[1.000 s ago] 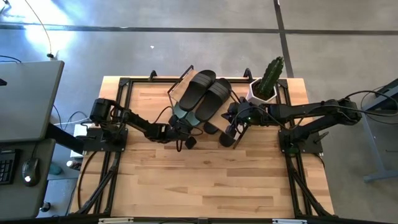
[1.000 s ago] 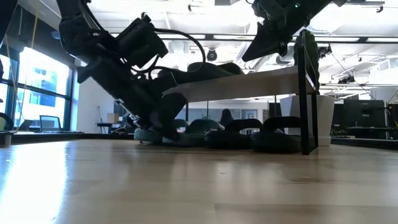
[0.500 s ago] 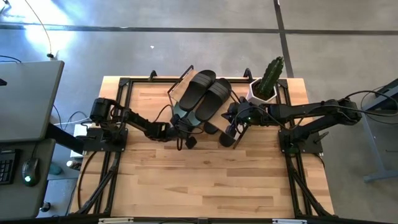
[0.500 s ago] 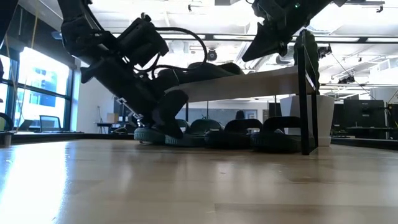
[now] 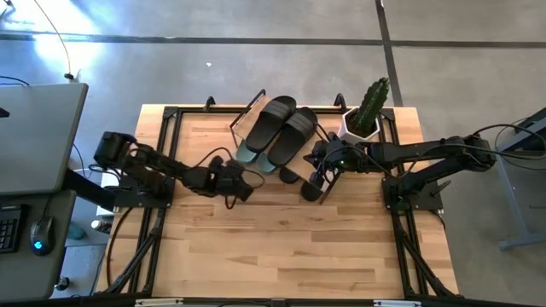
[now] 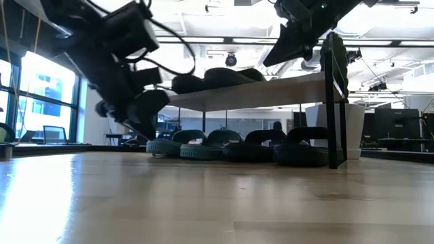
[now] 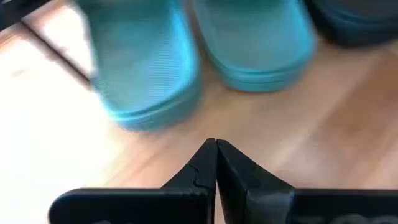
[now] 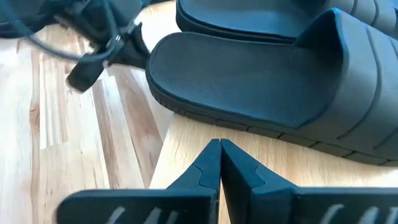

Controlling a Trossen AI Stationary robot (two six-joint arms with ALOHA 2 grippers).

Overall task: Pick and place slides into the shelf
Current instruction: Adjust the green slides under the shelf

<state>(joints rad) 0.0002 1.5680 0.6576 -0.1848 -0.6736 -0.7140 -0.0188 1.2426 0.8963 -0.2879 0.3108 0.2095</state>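
Note:
The shelf stands at the table's far middle, its plank slanted in the low view. A black pair of slides lies on top of it. Under it, resting on their soles on the table, are two sage-green slides and two black ones. My left gripper is shut and hangs just off the table, a short way from the green heels on their left near side. My right gripper is shut and hovers over the plank's near edge, by a black slide.
A white pot with a cactus stands at the far right corner beside the shelf. The shelf's thin black leg is near the right arm. Bare wooden tabletop spreads across the near half. A desk stands left of the table.
My left gripper has drawn back from the green slides' heels toward the table's left edge and risen a little, staying shut. The green slides stay under the shelf.

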